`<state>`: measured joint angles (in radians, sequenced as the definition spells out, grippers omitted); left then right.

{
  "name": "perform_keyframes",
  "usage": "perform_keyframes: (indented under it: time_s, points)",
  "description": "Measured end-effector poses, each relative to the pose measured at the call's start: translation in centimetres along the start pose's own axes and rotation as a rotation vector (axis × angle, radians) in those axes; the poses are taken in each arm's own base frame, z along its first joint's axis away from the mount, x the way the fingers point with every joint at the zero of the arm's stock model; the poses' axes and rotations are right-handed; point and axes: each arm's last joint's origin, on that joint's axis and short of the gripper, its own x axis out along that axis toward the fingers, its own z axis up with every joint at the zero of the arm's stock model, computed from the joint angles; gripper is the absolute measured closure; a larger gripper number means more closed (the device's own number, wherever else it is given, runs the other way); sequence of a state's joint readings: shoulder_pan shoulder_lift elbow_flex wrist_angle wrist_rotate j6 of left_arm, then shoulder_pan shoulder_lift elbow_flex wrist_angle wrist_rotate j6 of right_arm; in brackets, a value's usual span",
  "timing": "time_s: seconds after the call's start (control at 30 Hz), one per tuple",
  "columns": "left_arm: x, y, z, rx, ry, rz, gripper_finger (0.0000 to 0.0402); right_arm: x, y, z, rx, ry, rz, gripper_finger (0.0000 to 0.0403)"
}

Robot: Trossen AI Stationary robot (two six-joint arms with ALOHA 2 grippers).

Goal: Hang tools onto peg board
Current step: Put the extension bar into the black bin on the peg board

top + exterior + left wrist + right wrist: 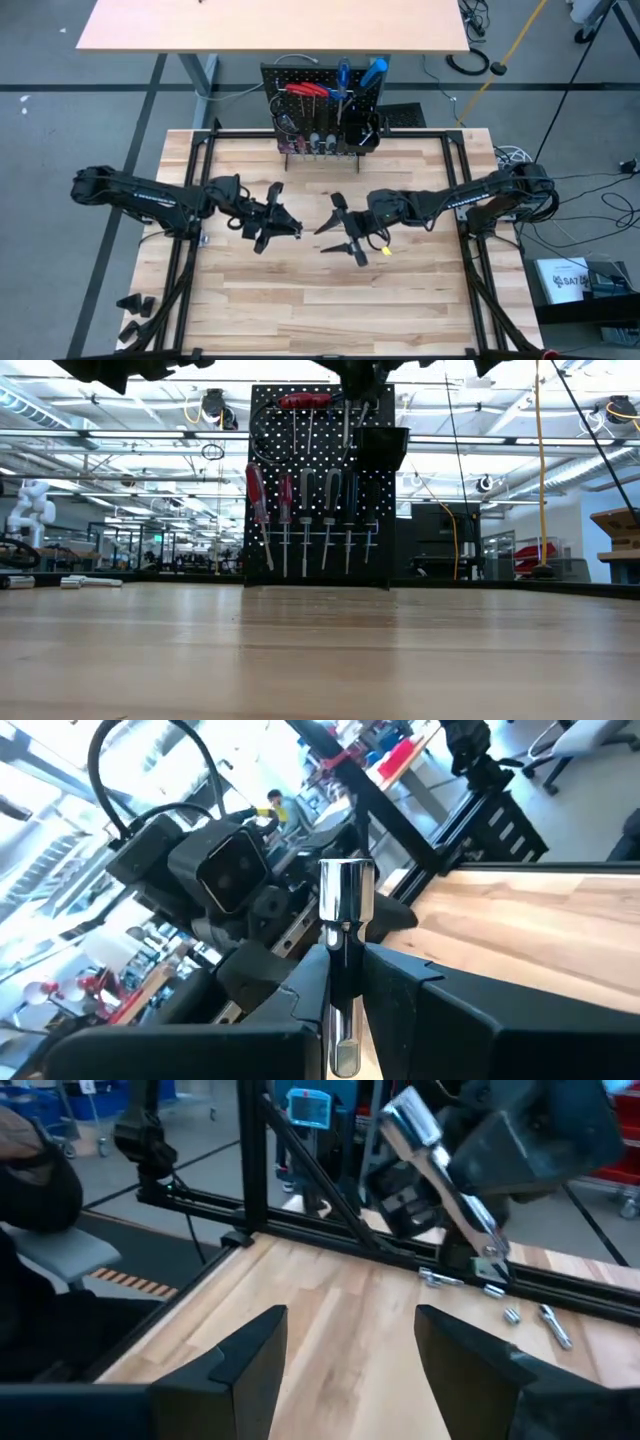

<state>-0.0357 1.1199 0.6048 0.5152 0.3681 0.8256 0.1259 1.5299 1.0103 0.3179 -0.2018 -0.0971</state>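
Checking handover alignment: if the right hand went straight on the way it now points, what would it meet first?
Probably the chrome metal tool clamped in the left hand, which faces the open right hand across bare light wooden tabletop; depth between them is hard to judge.

hidden: silver tool [345, 935] lower end, between jaws | low view: arms cut off

upright peg board [322, 110], probably 7 tools [310, 510] hung.
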Motion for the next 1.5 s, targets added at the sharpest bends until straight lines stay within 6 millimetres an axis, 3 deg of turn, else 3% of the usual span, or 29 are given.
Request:
perform_keyframes:
  time_s: [0.3,0.4,0.73,0.97,1.27,1.5]
  points:
    - [0.7,-0.3,-0.6,-0.002,0.002,-0.006,0.0359,0.4,2.9,1.0,-0.179,-0.087,0.071,0.0190]
    - [0.8,-0.2,-0.6,-0.002,-0.009,0.004,0.0359,0.5,3.3,1.0,-0.211,-0.078,0.017,0.0190]
    - [0.9,-0.5,-0.5,-0.038,-0.002,-0.017,0.0359,0.4,3.6,2.0,-0.294,-0.132,-0.196,0.0190]
    - [1.0,-0.4,-0.5,-0.034,-0.005,-0.001,0.0359,0.2,3.5,2.9,-0.336,-0.222,-0.233,0.0190]
    - [3.7,0.2,-1.4,-0.165,0.005,0.005,0.0359,1.4,3.4,1.9,-0.334,-0.233,-0.246,0.0190]
    - [3.8,0.1,-1.5,-0.160,0.008,0.001,0.0359,1.2,3.8,2.0,-0.355,-0.175,-0.353,0.0207]
